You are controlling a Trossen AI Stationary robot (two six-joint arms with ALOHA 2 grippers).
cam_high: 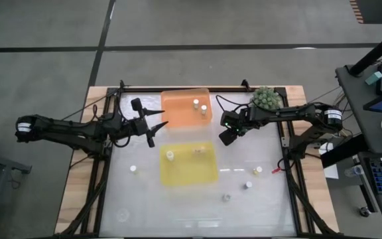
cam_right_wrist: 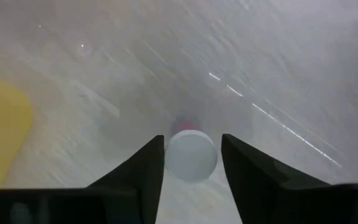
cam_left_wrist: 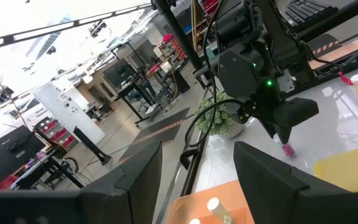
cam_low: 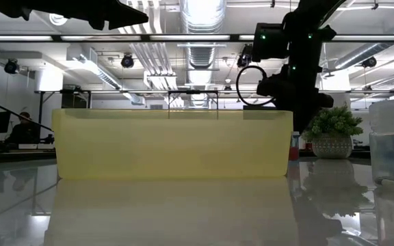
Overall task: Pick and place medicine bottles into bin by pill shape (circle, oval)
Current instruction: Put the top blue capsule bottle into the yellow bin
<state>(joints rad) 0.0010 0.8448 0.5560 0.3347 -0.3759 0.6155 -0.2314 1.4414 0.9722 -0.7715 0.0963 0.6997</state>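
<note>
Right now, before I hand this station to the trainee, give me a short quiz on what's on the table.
1. True or false: the orange tray holds two medicine bottles.
2. The left end effector is: A) open and empty, B) gripping a bottle, C) out of sight.
3. What is the right end effector closed around?

Key
1. True.
2. A.
3. A white-capped bottle, seen between its fingers in the right wrist view.
</note>
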